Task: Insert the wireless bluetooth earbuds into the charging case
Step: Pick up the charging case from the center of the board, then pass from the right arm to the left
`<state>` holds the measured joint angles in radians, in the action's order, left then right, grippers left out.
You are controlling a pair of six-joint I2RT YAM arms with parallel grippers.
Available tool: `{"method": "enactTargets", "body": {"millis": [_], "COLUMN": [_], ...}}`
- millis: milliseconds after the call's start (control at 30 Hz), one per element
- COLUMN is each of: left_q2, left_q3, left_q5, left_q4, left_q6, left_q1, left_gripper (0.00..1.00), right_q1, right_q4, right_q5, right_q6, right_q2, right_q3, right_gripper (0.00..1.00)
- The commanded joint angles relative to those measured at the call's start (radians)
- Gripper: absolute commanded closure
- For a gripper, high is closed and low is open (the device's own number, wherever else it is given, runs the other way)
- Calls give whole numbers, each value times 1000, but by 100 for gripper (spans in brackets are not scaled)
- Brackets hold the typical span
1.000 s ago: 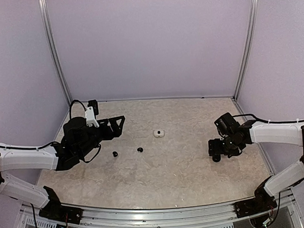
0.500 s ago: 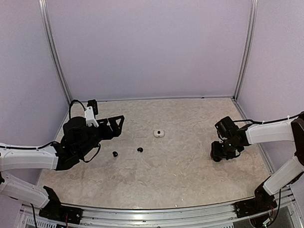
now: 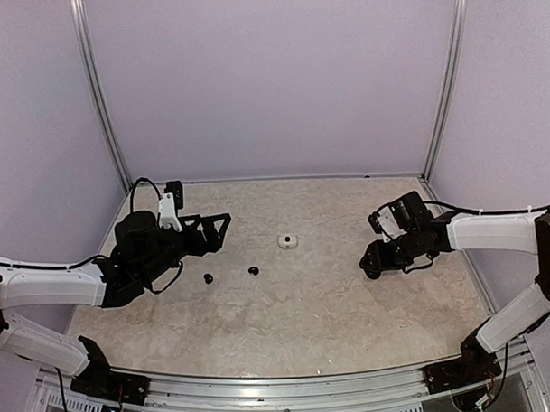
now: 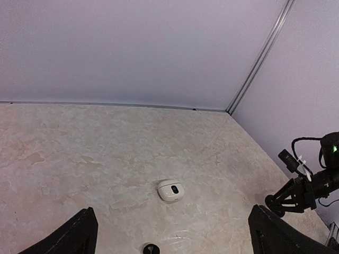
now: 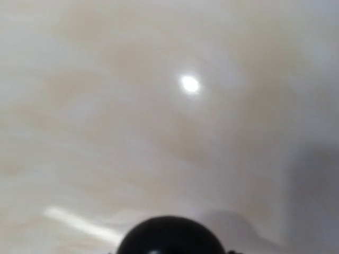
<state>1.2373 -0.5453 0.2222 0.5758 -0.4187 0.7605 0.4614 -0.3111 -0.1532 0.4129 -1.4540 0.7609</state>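
Note:
Two tiny black earbuds [image 3: 208, 278] [image 3: 253, 271] lie on the marbled table, left of centre. One earbud [image 4: 151, 248] shows at the bottom edge of the left wrist view. A white pebble-shaped case [image 3: 287, 241] [image 4: 170, 190] rests closed behind them. My left gripper [image 3: 220, 233] [image 4: 173, 222] hovers open beside the earbuds, holding nothing. My right gripper [image 3: 371, 264] sits low at the right with a black rounded case [image 5: 169, 235] at its tip; its fingers are hidden in the right wrist view. Which case is the charging case I cannot tell.
Lilac walls with metal corner posts [image 3: 441, 83] close in the table on three sides. A metal rail [image 3: 281, 387] runs along the near edge between the arm bases.
My right gripper closed in on the black rounded case and carried it left and slightly away from me. The left gripper tilted a little; earbuds and white case stayed put.

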Motion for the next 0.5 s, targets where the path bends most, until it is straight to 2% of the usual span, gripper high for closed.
{"method": "enactTargets", "body": {"millis": [0, 100, 233, 333, 467], "left_q2": [4, 1, 23, 91, 183], "left_q3": [10, 51, 74, 56, 50], "left_q5": [-126, -165, -84, -19, 31], "left_q4": [66, 158, 262, 323, 513], "left_q6": [75, 113, 225, 244, 260], "left_q1": [-3, 25, 128, 184, 235], "left_gripper": [1, 1, 1, 1, 1], "right_q1": [-6, -5, -5, 25, 103], "right_q4": [66, 121, 359, 554, 693], "right_q5": [-291, -367, -355, -296, -164], "right_q6": [-153, -114, 79, 253, 404], "right_q2": [63, 98, 185, 234, 228], "right_q3": [84, 107, 71, 14, -17], "right_gripper": [64, 66, 67, 68, 66]}}
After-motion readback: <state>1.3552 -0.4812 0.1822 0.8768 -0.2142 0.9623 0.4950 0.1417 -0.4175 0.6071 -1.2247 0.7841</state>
